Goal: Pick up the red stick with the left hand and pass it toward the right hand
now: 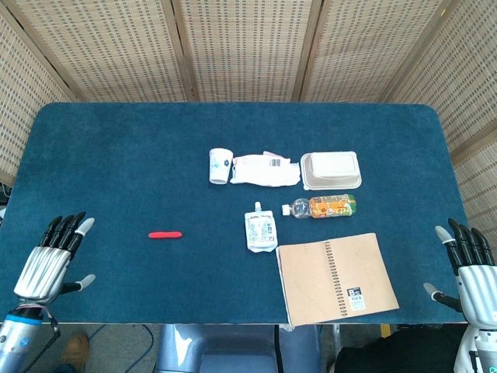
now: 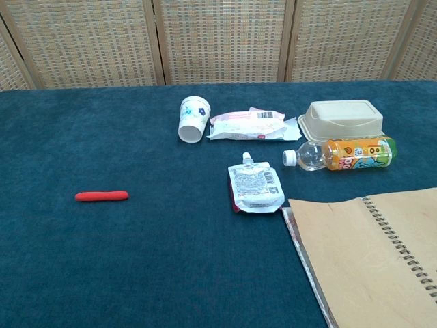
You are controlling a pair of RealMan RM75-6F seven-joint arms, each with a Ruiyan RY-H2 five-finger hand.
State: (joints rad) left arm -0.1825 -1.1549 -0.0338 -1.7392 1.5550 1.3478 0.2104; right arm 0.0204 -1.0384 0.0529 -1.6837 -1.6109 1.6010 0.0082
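The red stick lies flat on the blue table, left of centre; the chest view shows the red stick at its left. My left hand hovers at the front left corner, fingers spread and empty, well to the left of the stick. At the front right edge my right hand is also open, holding nothing. Neither hand appears in the chest view.
A paper cup, a white wrapper, a lidded food box, an orange bottle lying down, a white pouch and a brown spiral notebook fill the centre and right. Wicker screens stand behind the table.
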